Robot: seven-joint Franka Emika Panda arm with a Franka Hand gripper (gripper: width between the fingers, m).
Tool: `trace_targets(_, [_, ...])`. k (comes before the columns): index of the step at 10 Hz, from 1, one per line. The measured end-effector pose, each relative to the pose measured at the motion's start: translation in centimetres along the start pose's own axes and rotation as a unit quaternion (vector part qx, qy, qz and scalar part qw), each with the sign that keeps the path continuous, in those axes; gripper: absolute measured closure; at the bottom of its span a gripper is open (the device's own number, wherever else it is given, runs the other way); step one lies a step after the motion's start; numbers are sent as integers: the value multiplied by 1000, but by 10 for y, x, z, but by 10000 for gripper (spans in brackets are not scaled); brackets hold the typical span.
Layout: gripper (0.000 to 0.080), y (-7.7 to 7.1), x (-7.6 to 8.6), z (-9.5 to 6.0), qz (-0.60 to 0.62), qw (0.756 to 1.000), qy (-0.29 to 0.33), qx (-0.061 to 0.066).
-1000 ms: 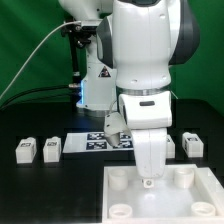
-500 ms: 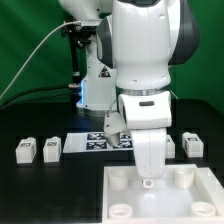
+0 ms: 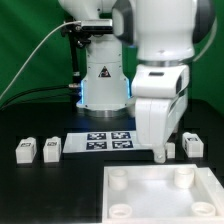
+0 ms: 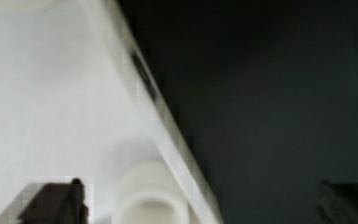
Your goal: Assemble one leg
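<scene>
Two legs, small white blocks with tags, stand at the exterior view's left point(image 3: 26, 150) point(image 3: 51, 147). Another leg point(image 3: 193, 144) stands at the right. The large white tray-like piece point(image 3: 160, 200) with round sockets lies in front. My gripper point(image 3: 160, 152) hangs just beyond the tray's far edge, left of the right-hand leg and not touching it. In the wrist view the gripper point(image 4: 202, 205) is open and empty. Its dark fingertips point(image 4: 51, 202) stand wide apart over the tray's edge point(image 4: 51, 110), a socket point(image 4: 149, 207) and the black table.
The marker board point(image 3: 105, 142) lies flat on the table behind the tray, between the left legs and my gripper. The robot's base point(image 3: 103, 80) stands at the back with a cable running to the exterior view's left.
The arm has swung toward the exterior view's right and back, from above the tray's middle to just past its far edge. The legs and tray have not moved.
</scene>
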State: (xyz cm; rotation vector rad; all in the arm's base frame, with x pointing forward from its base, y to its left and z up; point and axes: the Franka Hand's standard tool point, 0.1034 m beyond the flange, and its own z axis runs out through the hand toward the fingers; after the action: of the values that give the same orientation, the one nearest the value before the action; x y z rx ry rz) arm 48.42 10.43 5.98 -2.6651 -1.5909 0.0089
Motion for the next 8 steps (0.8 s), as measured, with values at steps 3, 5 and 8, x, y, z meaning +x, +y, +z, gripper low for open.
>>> trace_targets(3, [150, -21, 14, 2, 150, 989, 21, -5])
trace_targets(5, [150, -20, 16, 1, 234, 972, 23, 0])
trace_targets(8, [150, -50, 25, 3, 420, 907, 17, 15])
